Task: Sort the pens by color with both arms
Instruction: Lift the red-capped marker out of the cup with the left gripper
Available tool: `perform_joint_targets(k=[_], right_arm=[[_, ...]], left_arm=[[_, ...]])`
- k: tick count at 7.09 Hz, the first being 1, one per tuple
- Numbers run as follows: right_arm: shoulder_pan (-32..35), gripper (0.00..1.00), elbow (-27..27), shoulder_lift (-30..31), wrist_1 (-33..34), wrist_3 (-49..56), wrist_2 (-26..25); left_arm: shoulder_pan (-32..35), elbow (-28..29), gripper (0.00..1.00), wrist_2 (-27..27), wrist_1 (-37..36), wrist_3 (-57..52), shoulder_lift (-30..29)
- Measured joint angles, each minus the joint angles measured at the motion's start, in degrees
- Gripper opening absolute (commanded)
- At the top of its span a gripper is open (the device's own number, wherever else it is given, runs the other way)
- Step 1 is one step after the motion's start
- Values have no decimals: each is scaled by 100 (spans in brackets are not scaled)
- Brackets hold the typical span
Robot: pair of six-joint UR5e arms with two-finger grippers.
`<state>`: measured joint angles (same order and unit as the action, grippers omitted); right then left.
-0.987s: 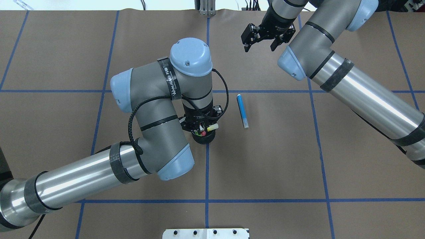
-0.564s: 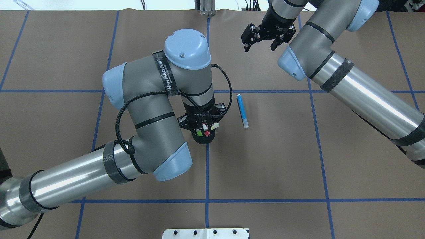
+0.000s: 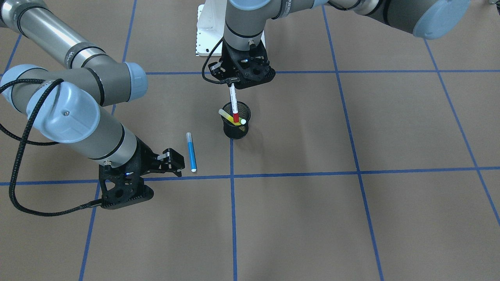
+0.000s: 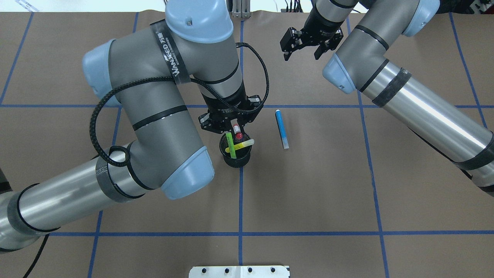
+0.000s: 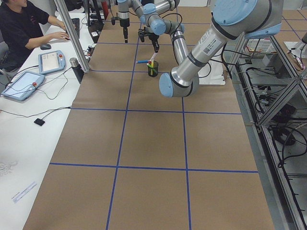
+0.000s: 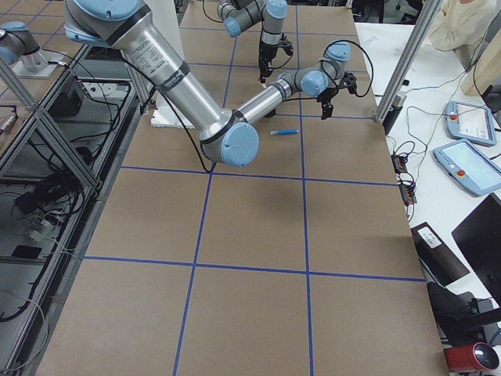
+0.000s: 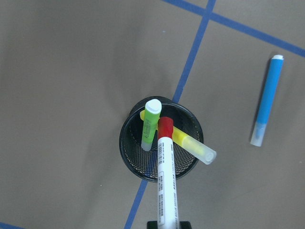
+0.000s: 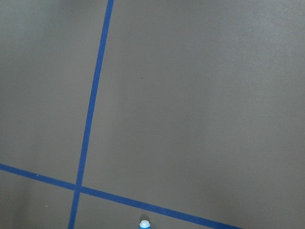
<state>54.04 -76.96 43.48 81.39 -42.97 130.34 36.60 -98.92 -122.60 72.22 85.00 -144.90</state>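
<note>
White pen (image 7: 165, 181): slim white barrel printed with a barcode strip, with a red cap at its lower end. It hung almost upright from the left gripper (image 3: 231, 82), red end down at the mouth of the cup (image 7: 136, 162). Whether the cap dipped below the rim could not be told.
Green pen (image 7: 150, 125): bright green body with a pale rounded cap. It stood leaning inside the cup, its cap up near the rim and just beside the red cap.
Yellow pen (image 7: 188, 142): yellow body with a clear, pale cap. It leaned across the cup, its capped end poking out over the rim on the side toward the blue pen.
Blue pen (image 4: 281, 129): blue barrel with a whitish cap at one end. It lay flat on the table beside the cup, apart from it and touching nothing else.
Cup: black wire mesh, round and upright, and it stood on a line of blue tape (image 4: 240, 200).
Left gripper: fingers closed on the white pen's upper end, directly above the cup.
Right gripper (image 4: 301, 56): fingers spread wide with nothing between them, beyond the blue pen's far end, away from the cup.
Table (image 4: 308, 193): covered in brown paper, with the blue tape marking out a grid of squares.
</note>
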Motion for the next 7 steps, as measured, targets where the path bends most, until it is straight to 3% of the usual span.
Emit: perform_joint_targets(k=[2, 5, 7], right_arm=[[1, 99, -40, 7, 0, -20, 5], [117, 99, -333, 243, 17, 19, 235], [363, 99, -473, 453, 24, 160, 628]], left_arm=[[336, 273, 0, -7, 336, -427, -120], [541, 1970, 0, 14, 1939, -544, -588], [525, 2970, 0, 39, 2485, -538, -988]])
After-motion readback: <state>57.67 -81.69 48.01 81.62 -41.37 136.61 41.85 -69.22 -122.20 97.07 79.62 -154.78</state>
